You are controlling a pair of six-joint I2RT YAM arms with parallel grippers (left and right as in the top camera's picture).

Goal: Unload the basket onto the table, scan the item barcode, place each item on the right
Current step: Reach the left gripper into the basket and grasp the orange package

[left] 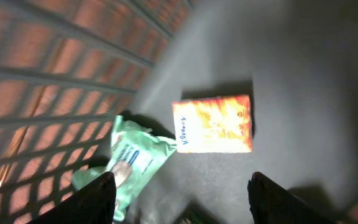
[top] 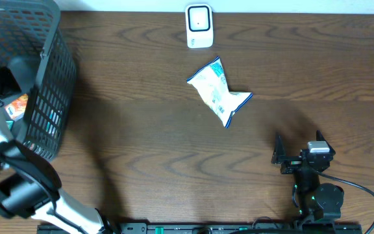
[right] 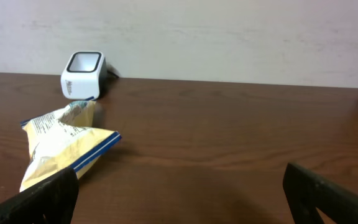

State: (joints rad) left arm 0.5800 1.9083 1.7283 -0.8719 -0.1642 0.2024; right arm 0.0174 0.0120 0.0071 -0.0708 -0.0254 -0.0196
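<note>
A white barcode scanner (top: 199, 26) stands at the table's far edge and also shows as the scanner (right: 83, 75) in the right wrist view. A white, blue-edged snack bag (top: 218, 91) lies flat in front of it. My left arm reaches into the grey basket (top: 47, 78) at the left. In the left wrist view my left gripper (left: 182, 176) hangs open over the basket floor, above an orange tissue pack (left: 213, 123) and a green wipes pack (left: 129, 158), holding nothing. My right gripper (top: 297, 144) rests open near the front right, apart from the snack bag (right: 61, 146).
The basket's mesh walls (left: 48, 74) close in around my left gripper. An orange item (top: 17, 104) shows through the basket's open top. A black cable (top: 362, 188) trails from the right arm's wrist at the front edge.
</note>
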